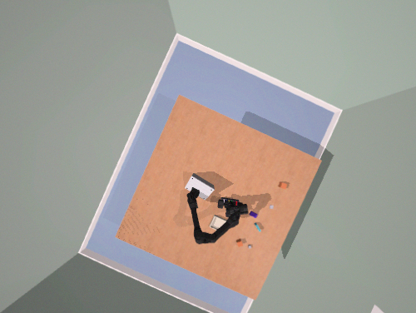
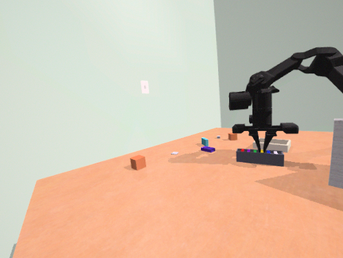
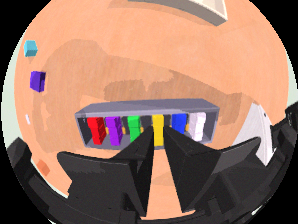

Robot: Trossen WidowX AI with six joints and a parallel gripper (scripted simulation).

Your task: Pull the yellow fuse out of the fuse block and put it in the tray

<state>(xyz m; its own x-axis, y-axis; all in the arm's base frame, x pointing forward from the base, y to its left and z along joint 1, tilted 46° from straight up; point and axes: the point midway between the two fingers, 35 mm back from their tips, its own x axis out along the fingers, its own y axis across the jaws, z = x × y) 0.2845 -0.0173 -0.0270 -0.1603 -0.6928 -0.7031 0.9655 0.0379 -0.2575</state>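
Note:
The dark fuse block [image 2: 260, 159] [image 3: 145, 108] stands on the table and holds a row of fuses: red [image 3: 96, 131], purple [image 3: 114, 131], green [image 3: 134, 128], yellow, blue [image 3: 179, 123] and white [image 3: 198, 126]. My gripper [image 2: 262, 151] [image 3: 157, 129] points straight down and is shut on the yellow fuse [image 3: 158, 136], one fingertip on each side of its top. The yellow fuse sits in its slot in the block, level with its neighbours. The pale tray [image 1: 212, 221] [image 2: 289, 145] [image 3: 216, 20] stands beside the block. In the top view the arm hides much of the block.
A white-and-grey box [image 1: 200, 186] [image 2: 337, 154] stands near the arm's base. Orange cubes [image 1: 284, 185] [image 2: 138, 162], a dark purple block [image 1: 254, 214] [image 2: 208, 149] [image 3: 37, 81] and a cyan block [image 1: 258, 227] [image 2: 204, 141] [image 3: 30, 48] lie on the table.

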